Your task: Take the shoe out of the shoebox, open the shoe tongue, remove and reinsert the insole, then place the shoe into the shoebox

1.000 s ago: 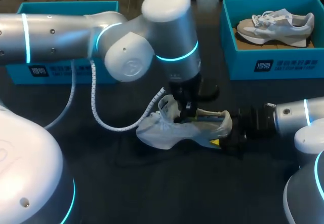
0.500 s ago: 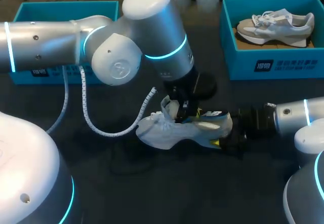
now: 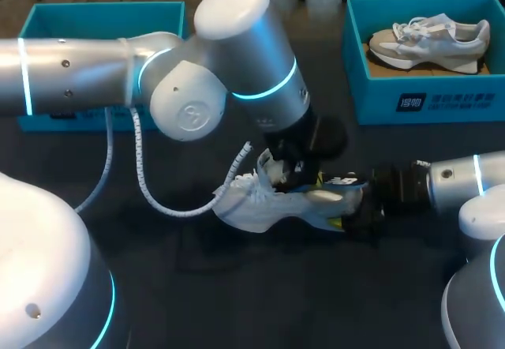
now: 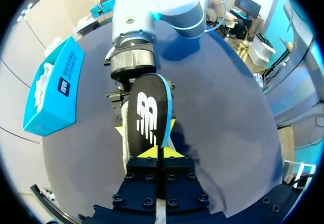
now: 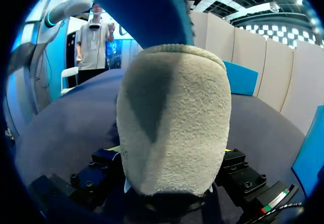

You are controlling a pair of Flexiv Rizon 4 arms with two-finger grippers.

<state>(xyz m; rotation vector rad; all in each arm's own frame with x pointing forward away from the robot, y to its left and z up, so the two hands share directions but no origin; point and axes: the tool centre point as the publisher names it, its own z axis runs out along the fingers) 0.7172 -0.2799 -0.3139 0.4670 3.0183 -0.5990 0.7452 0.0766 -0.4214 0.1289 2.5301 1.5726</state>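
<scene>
A white and grey shoe [image 3: 268,205] stands upright at the middle of the dark table. My right gripper [image 3: 357,216] is shut on its beige heel [image 5: 172,127], which fills the gap between the fingers. My left arm comes over from the left, and its gripper [image 3: 296,177] hangs just above the shoe's opening. It is shut [image 4: 158,155] on one end of the insole [image 4: 149,115], black with a blue rim, which points toward the right arm. The insole's blue edge [image 5: 142,11] shows above the heel in the right wrist view.
A teal shoebox [image 3: 426,100] at the back right holds another pale shoe [image 3: 430,39]. A second teal box [image 3: 102,13] stands at the back left, partly behind my left arm. A coiled white cable [image 3: 146,183] hangs from the left arm beside the shoe.
My left gripper has raised the insole a little along the shoe's opening and shifted slightly right. The right gripper kept still on the heel.
</scene>
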